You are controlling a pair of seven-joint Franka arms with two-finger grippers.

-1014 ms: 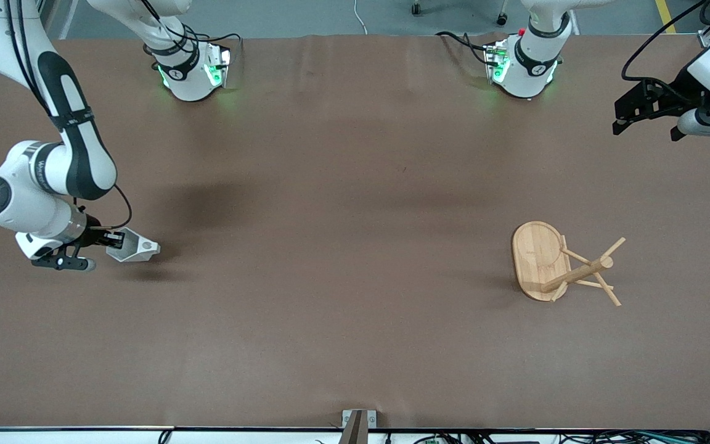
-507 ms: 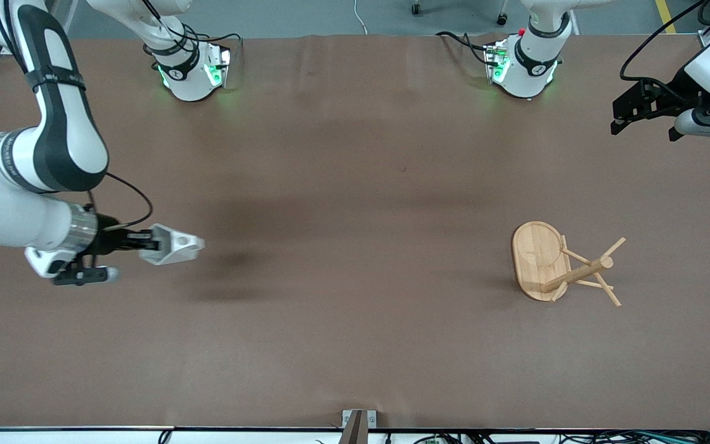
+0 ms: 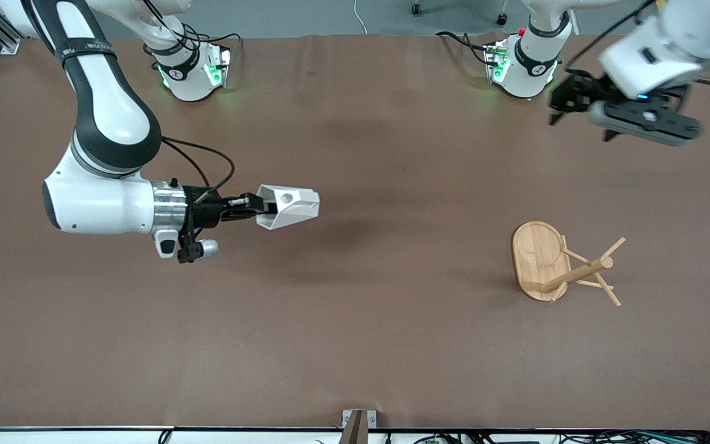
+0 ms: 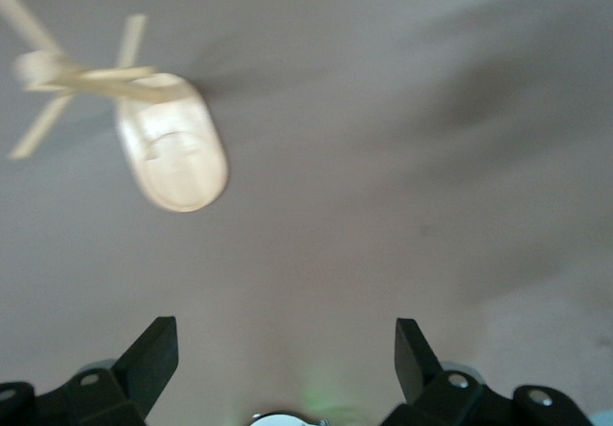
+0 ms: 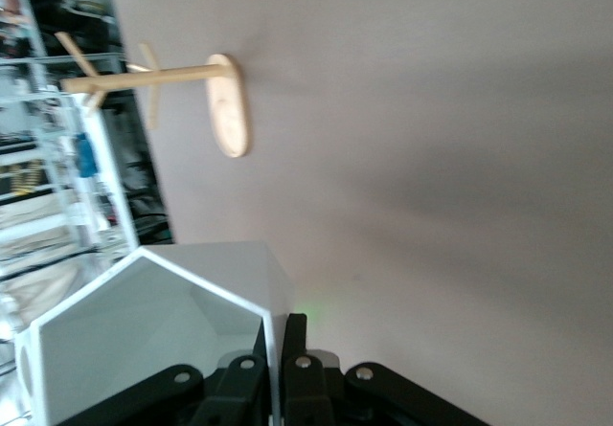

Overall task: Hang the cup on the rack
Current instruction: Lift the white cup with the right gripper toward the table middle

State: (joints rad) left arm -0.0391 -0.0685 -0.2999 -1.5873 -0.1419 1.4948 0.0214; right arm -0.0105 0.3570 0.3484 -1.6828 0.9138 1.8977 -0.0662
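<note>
**Cup pinched by its rim wall, carried level over the table; rack stands well apart**

Front view: your right gripper (image 3: 255,209) is up in the air over the table's middle stretch, toward the right arm's end, clamped on the cup (image 3: 287,206). The cup lies on its side in the grip, its handle with the round hole turned upward. The rack (image 3: 561,265) stands on the table (image 3: 355,345) toward the left arm's end, well apart from the cup, its thin pegs fanning out from the central post. Your left gripper (image 3: 571,102) hangs over the table near its own base, empty, with jaws spread.

Left wrist view: both fingertips (image 4: 158,345) stand wide with nothing between them. The rack (image 4: 172,158) shows blurred on the brown surface.

Right wrist view: the fingers (image 5: 283,349) are closed thin on one wall of the cup (image 5: 153,335), one inside the mouth, one outside. The rack (image 5: 228,105) shows ahead, base and post in profile.

Handling, as a judgement: the cup looks small, rigid and light, with smooth flat facets, so a pinch on a single wall may let it swing or slip if you turn the wrist sharply. Keep the hold where it is, since it leaves the handle hole free for a peg. The pegs look slender and the rack light, so a hard push could tip it.
</note>
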